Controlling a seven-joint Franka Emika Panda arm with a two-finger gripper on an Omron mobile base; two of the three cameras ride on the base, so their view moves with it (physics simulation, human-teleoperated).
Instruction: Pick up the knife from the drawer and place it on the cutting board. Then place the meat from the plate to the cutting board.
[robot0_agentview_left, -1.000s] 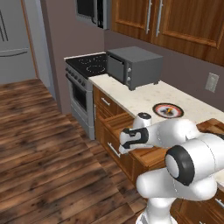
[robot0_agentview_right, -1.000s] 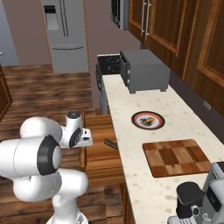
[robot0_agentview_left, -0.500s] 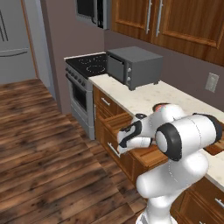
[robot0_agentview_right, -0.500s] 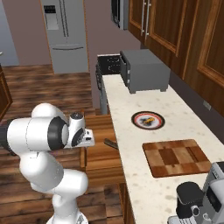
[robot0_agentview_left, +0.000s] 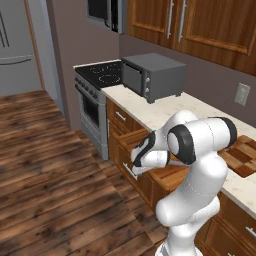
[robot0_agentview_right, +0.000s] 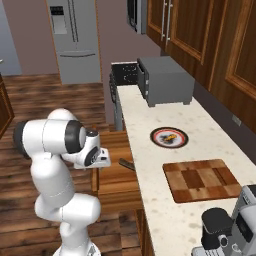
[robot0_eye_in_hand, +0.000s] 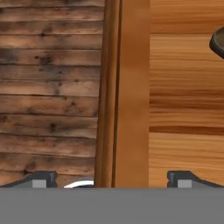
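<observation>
The drawer (robot0_agentview_right: 118, 186) stands pulled out below the counter, and the knife's dark handle (robot0_agentview_right: 126, 164) pokes out from the counter edge over its floor. My gripper (robot0_agentview_right: 101, 161) hangs open over the drawer's front edge, left of the knife. In the hand view the gripper (robot0_eye_in_hand: 112, 179) straddles the drawer front (robot0_eye_in_hand: 131, 87), with the knife (robot0_eye_in_hand: 218, 41) at the upper right. The plate (robot0_agentview_right: 156, 134) carries the small orange-and-dark meat (robot0_agentview_right: 170, 136). The checkered cutting board (robot0_agentview_right: 202, 180) lies bare beside it. From the left I see the gripper (robot0_agentview_left: 139, 166), drawer (robot0_agentview_left: 169, 176) and cutting board (robot0_agentview_left: 244, 154).
A grey toaster oven (robot0_agentview_right: 166, 80) sits on the counter past the plate, with the stove (robot0_agentview_left: 102, 75) beyond it. A dark coffee machine (robot0_agentview_right: 232, 227) stands near the board's close end. Wooden floor (robot0_eye_in_hand: 48, 87) lies left of the drawer.
The arm's elbow has swung up and toward the drawer. The open hand has stayed over the drawer's front edge, with only a slight shift.
</observation>
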